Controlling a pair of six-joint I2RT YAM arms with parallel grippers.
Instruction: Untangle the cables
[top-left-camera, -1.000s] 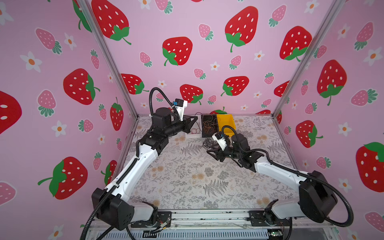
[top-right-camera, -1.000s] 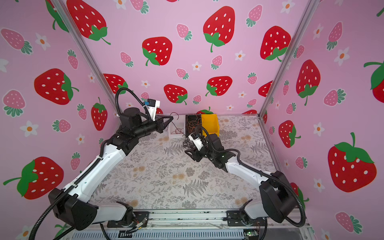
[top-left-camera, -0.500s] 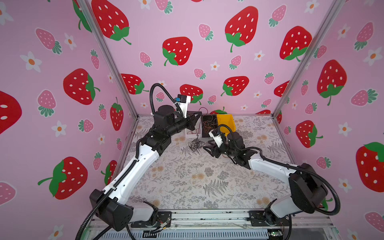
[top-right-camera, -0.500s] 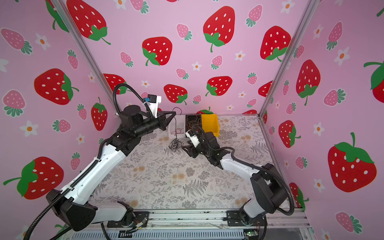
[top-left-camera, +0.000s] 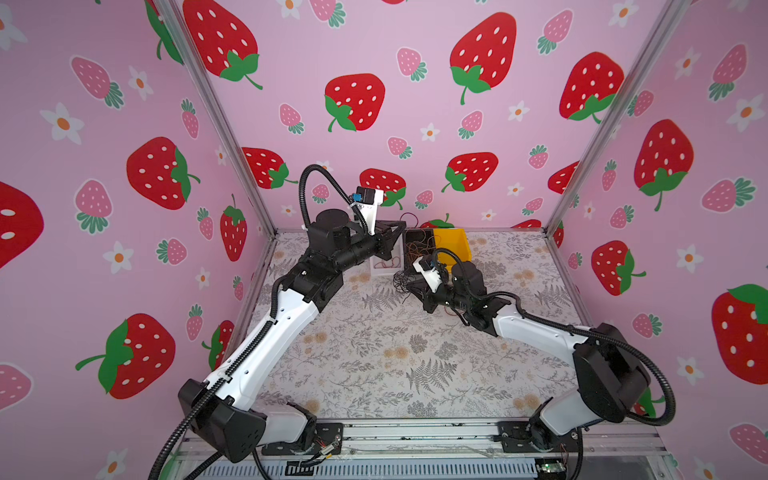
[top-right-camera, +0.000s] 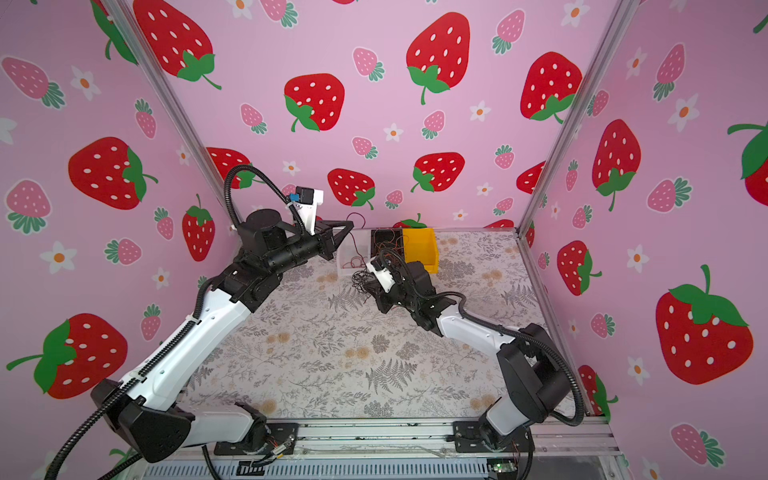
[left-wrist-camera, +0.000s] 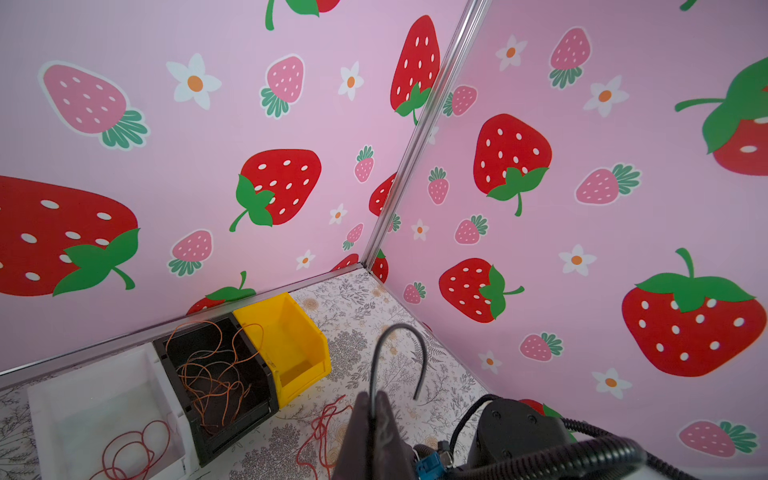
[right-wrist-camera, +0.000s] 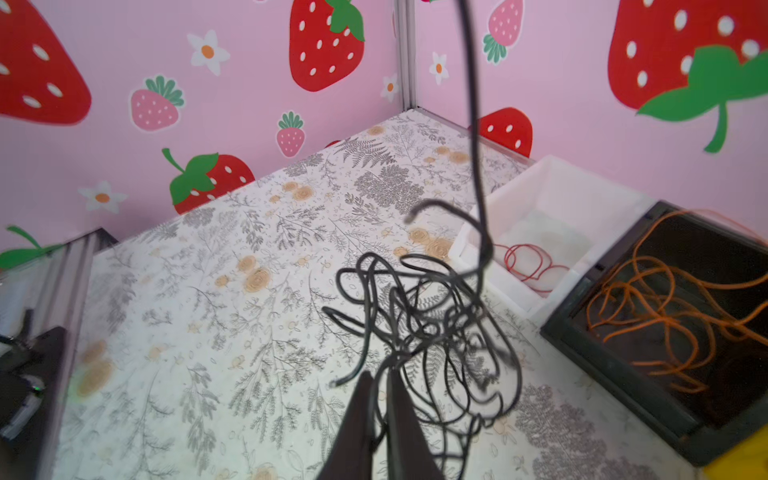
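A tangle of black cables (right-wrist-camera: 424, 324) hangs above the floral table, seen in both top views (top-left-camera: 404, 280) (top-right-camera: 360, 279). My right gripper (right-wrist-camera: 379, 376) is shut on strands at the tangle's near side. One black cable (right-wrist-camera: 471, 83) rises out of the tangle. My left gripper (left-wrist-camera: 372, 397) is shut on a black cable whose free end arches over its tips. It hovers above the bins at the back (top-left-camera: 402, 225). A loose red cable (left-wrist-camera: 324, 424) lies on the table in front of the yellow bin.
Three bins stand in a row against the back wall. A white bin (left-wrist-camera: 104, 374) holds a red cable, a black bin (left-wrist-camera: 266, 386) holds orange cables, and a yellow bin (left-wrist-camera: 291, 332) is empty. Pink walls close in three sides.
My right gripper was open beside the black tangle and has now shut on it. My left gripper has risen slightly with its strand, drawing the tangle out over the table.
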